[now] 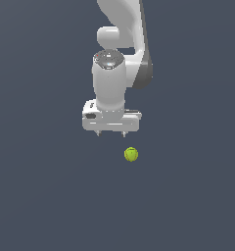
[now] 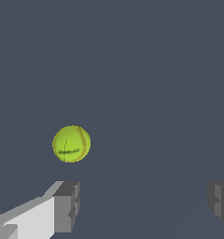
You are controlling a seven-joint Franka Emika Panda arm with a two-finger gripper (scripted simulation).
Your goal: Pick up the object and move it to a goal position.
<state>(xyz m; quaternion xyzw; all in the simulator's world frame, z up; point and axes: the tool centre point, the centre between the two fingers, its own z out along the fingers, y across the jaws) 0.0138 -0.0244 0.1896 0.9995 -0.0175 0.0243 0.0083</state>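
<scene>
A small yellow-green ball (image 1: 131, 154) with faint darker seam lines lies on the dark grey floor. My white gripper (image 1: 110, 134) hangs above it, a little toward the exterior view's left, its two short fingertips spread apart with nothing between them. In the wrist view the ball (image 2: 71, 144) lies beyond the gripper (image 2: 144, 205), outside the gap, nearer the one finger (image 2: 65, 207) than the other (image 2: 220, 201). The gripper is open and empty.
The flat dark grey floor (image 1: 46, 196) fills both views. The white arm (image 1: 120, 44) rises above the gripper out of the frame. No other object shows.
</scene>
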